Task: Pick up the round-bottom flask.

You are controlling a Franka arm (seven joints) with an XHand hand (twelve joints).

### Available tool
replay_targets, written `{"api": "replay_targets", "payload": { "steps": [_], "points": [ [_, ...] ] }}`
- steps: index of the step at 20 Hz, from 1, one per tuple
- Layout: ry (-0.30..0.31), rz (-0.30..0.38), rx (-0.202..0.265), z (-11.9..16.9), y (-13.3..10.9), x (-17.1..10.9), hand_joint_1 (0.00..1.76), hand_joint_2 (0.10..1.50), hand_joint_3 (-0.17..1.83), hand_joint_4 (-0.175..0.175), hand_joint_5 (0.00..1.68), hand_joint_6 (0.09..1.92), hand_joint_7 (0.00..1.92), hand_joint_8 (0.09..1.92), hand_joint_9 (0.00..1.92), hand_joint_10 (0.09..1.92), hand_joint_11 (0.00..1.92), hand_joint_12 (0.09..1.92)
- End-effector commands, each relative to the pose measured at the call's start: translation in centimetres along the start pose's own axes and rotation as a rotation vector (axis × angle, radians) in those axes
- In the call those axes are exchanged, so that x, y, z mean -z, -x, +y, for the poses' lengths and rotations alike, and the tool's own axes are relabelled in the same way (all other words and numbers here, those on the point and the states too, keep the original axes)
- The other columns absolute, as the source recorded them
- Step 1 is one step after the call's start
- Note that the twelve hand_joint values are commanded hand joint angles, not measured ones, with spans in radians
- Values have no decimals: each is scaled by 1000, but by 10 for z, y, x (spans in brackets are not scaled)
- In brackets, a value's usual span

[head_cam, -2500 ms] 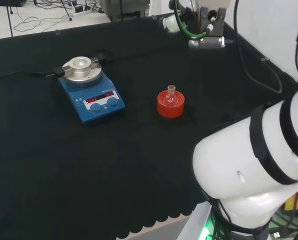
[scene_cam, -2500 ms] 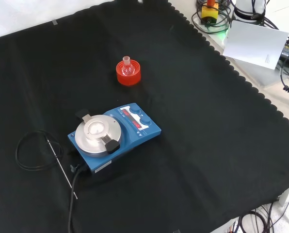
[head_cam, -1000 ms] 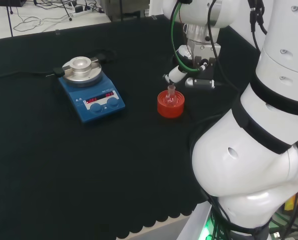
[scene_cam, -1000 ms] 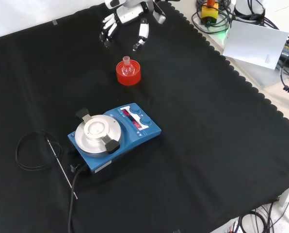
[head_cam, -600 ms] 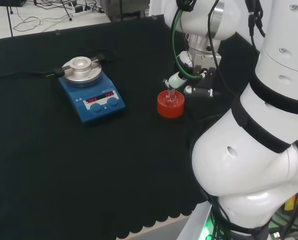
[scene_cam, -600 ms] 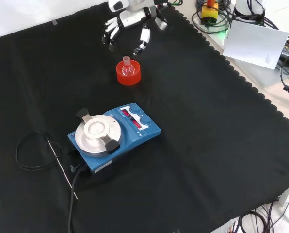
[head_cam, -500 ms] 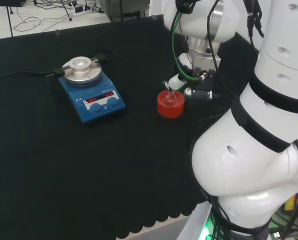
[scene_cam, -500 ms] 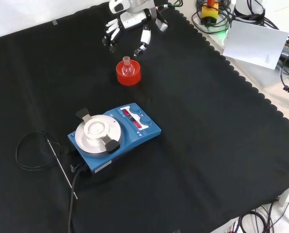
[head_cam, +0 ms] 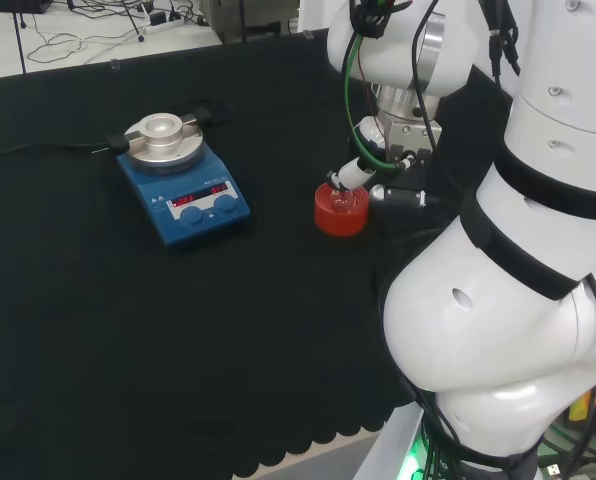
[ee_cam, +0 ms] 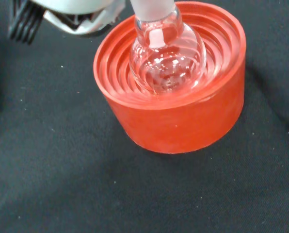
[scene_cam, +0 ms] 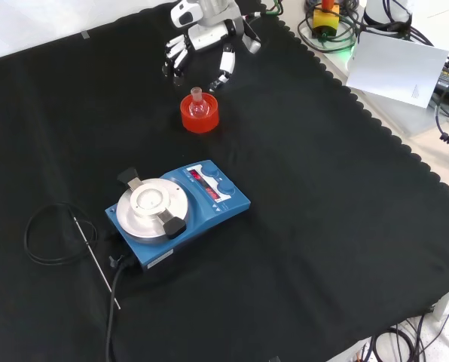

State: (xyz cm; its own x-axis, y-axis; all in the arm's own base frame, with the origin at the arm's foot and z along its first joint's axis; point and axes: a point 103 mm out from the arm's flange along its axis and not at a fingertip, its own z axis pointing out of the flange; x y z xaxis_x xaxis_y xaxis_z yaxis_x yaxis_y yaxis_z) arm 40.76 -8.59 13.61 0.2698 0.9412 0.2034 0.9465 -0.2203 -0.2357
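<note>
Look at the black and white robot hand (scene_cam: 206, 39) in the front view. It hangs just beyond the flask, at the far side of the cloth. Its fingers (scene_cam: 226, 63) are spread apart and point down, and they hold nothing. In the head view one white fingertip (head_cam: 351, 175) sits right by the flask's neck, but you cannot tell if it touches.

The small clear glass round-bottom flask (scene_cam: 198, 104) stands upright. Its long axis runs straight up and down, with the short neck pointing up and the round belly down. You can see the belly well in the wrist view (ee_cam: 167, 56), where it rests in the middle of the stand's rings.

The flask sits in a red ribbed ring stand (scene_cam: 200, 117). The stand rests flat on the black cloth (scene_cam: 322, 188).

Nearer to you in the front view is a blue stirrer box with a round silver plate on top (scene_cam: 178, 211). It is well apart from the red stand. In the head view it lies to the left of the stand (head_cam: 181, 180). A black cable loop (scene_cam: 53, 234) lies on the cloth to the left of the blue box in the front view, with a thin metal rod (scene_cam: 96, 264) beside it.
</note>
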Motion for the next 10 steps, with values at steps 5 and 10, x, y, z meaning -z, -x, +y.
{"api": "replay_targets", "payload": {
  "steps": [5,10],
  "points": [
    [-6,-6,6,8,4,-10,887,596,649,-83,550,706,190,756,286,761,8,1420],
    [-4,-10,-1,15,4,-17,888,596,649,-84,553,734,201,756,306,757,17,1421]
  ]
}}
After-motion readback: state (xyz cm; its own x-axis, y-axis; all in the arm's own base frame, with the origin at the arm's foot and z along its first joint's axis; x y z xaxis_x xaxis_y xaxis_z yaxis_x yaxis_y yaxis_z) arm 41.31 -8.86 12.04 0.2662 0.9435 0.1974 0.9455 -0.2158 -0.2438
